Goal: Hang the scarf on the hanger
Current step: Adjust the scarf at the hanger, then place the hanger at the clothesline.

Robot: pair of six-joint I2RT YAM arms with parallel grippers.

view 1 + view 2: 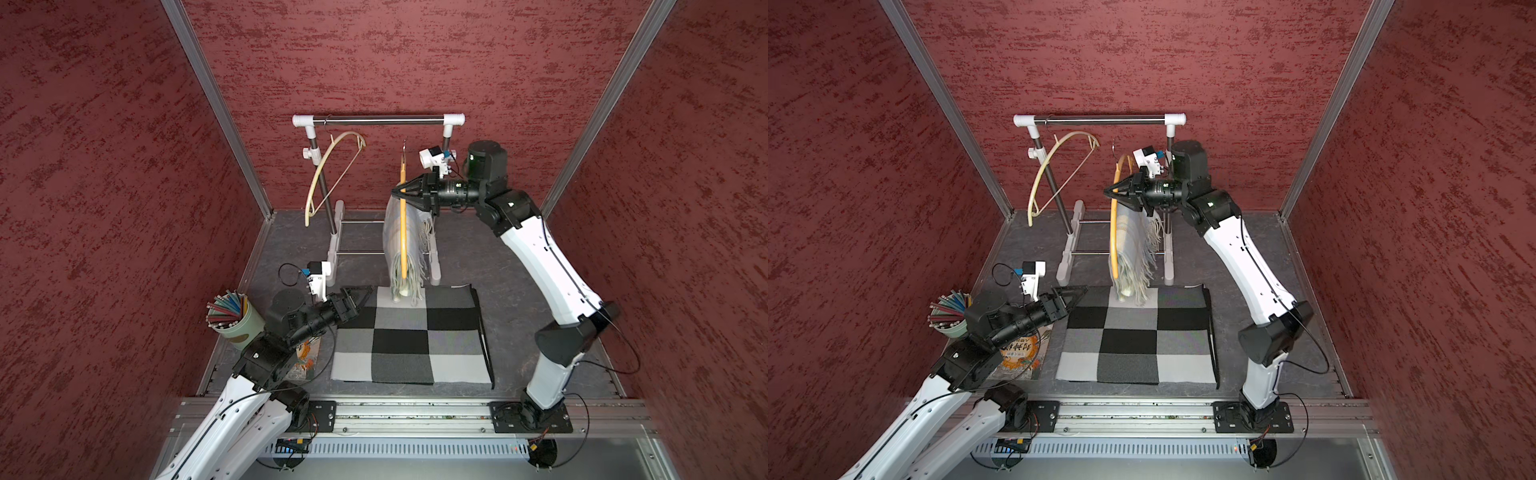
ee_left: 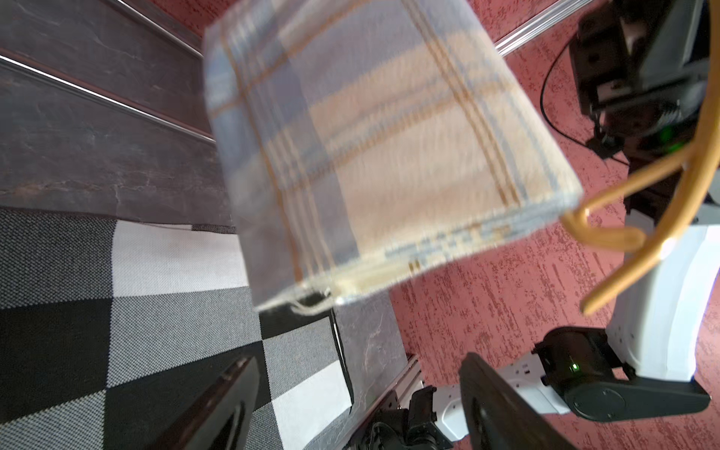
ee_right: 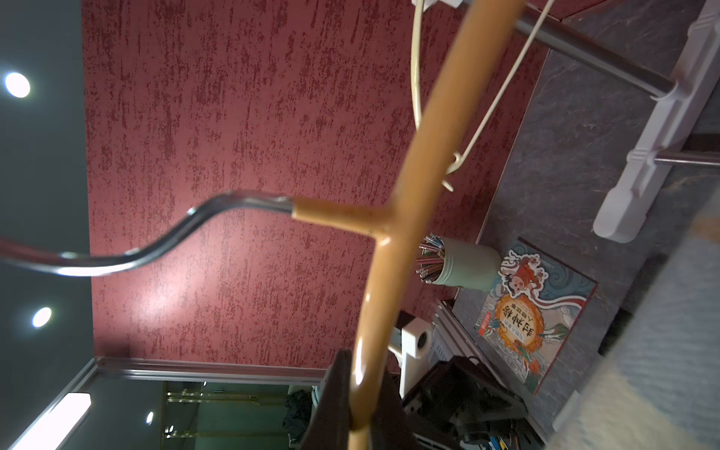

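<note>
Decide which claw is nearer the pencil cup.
Left. The left claw hovers open just beyond the cup, over the corner of the mat. The right claw is far across, raised and shut on the orange hanger by the rack.

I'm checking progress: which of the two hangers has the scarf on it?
The orange hanger, clamped in the right gripper, carries the scarf. The cream hanger on the rack hangs bare.

Evenly lit top views; the scarf (image 2: 370,156) looks blurred in the left wrist view; ceiling lights (image 3: 17,84) glare.
</note>
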